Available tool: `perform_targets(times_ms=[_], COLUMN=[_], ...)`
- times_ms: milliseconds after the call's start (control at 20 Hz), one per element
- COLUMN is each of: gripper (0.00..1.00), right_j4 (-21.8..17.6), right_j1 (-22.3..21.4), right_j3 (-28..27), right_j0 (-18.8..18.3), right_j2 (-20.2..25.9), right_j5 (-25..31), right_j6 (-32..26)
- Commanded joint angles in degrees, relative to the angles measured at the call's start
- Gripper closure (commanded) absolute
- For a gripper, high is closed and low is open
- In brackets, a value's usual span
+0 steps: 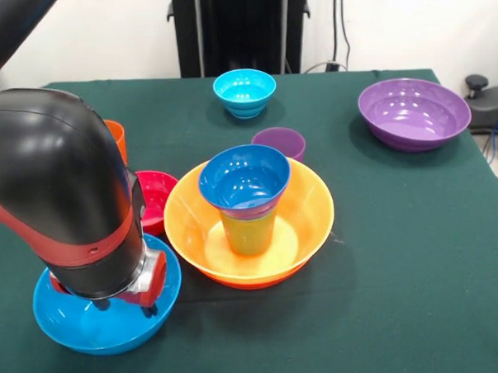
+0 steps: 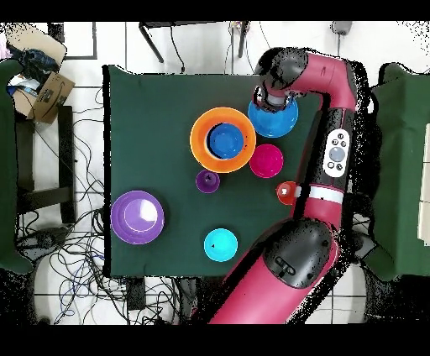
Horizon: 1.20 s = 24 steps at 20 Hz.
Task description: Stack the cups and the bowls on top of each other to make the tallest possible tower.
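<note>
The tower stands mid-table: a broad yellow-orange bowl (image 1: pixel 312 204) holds a lime green cup (image 1: pixel 249 233) with a dark blue bowl (image 1: pixel 245 180) on top; it also shows in the overhead view (image 2: pixel 201 141). My gripper (image 1: pixel 126 301) hangs over the inside of the large sky-blue bowl (image 1: pixel 69 331), toward its near side, under the bulky wrist (image 2: pixel 270 88). A small magenta bowl (image 1: pixel 158 194), the orange cup (image 1: pixel 117 136) half hidden behind the arm, the purple cup (image 1: pixel 278 141), a cyan bowl (image 1: pixel 245 92) and a large purple bowl (image 1: pixel 414 113) stand loose.
The arm's thick black and red wrist fills the front view's left side and hides part of the table. The robot's pedestal (image 1: pixel 240 30) stands at the far edge. Cardboard boxes (image 2: pixel 42 80) and cables lie on the floor beside the table.
</note>
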Motion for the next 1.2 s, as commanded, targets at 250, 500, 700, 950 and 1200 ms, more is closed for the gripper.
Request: perform_targets(times_ms=[250, 500, 700, 950, 1200], gripper=[0.00, 0.00, 0.00, 0.00, 0.00], right_j4=[-0.2, -1.1, -1.4, -2.4, -3.2], right_j1=[-1.6, -1.8, -1.9, -1.9, -1.9], right_j3=[-1.1, -3.3, -4.7, -6.2, -7.4], right_j0=[3.6, 4.6, 5.2, 5.8, 6.1], right_j2=[-3.9, -2.7, -1.9, -1.3, -0.7], right_j5=[2.8, 5.4, 6.5, 7.1, 8.1], right_j6=[-9.1, -9.8, -9.9, -10.4, -11.4])
